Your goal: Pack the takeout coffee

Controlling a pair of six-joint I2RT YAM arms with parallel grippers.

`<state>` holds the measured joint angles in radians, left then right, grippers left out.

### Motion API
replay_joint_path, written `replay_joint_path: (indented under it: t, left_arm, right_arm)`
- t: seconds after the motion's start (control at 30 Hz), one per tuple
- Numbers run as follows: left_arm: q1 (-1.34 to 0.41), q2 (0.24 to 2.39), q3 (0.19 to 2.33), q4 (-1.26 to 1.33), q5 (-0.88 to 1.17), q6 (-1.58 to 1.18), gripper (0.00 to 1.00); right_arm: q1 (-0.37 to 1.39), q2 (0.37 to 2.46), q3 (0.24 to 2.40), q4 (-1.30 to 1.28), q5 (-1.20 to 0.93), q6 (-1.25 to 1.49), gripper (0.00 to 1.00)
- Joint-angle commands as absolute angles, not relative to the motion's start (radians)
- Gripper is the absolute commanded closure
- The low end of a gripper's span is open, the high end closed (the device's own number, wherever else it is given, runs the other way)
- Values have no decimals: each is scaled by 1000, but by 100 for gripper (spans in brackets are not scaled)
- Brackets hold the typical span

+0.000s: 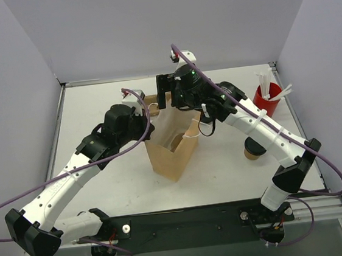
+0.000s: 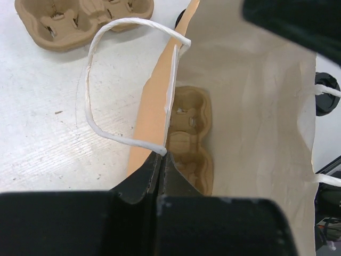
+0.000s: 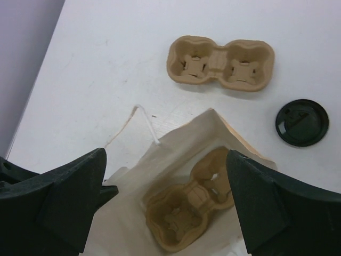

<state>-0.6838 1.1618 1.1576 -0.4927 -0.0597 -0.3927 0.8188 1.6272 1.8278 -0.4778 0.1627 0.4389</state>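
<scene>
- Well, the left pincer (image 2: 161, 159) is pressed together on the rim of the paper bag (image 2: 256, 106). It nips one side wall right where an end of the white twisted handle (image 2: 93, 90) joins the paper.
- That handle loops outward from the bag over the white table (image 2: 48, 133).
- The right pincer (image 3: 166, 160) is spread wide above the bag's open mouth, one finger to each side of the opening. It holds nothing, and I can make out no contact with the paper.
- Inside the bag, flat on the bottom, lies a two-well pulp cup carrier (image 3: 186, 208).
- A second carrier (image 3: 221, 63) of the same kind lies on the table near the bag, outside it and not touching it.
- The black lid (image 3: 302, 122) lies by itself on the table beside the bag, near that second carrier.
- The kraft cup (image 1: 251, 151) stands on the table to the right of the bag and well apart from it. The right arm partly covers it, so I cannot tell how its top looks.
- A red cup (image 1: 264, 98) holding white sticks stands farther right of the bag, beyond the kraft cup.
</scene>
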Motion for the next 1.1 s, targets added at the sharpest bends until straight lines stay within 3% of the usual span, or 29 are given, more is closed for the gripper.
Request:
replay_joint_path:
  t: [0.0,0.37,1.07]
  left_arm:
    - [-710,1140,1152,-499,-130,-538,100]
    - [-745,1095,1123,-486,-247,-658,100]
    - [-862,1074,1086,-465,-405,-804,100]
  right_arm:
    - [816,1552,1890,-653,352,497,11]
    - [815,1462,1862,-896,444,566,11]
    - [899,1480,1801,-1039,460,632,20]
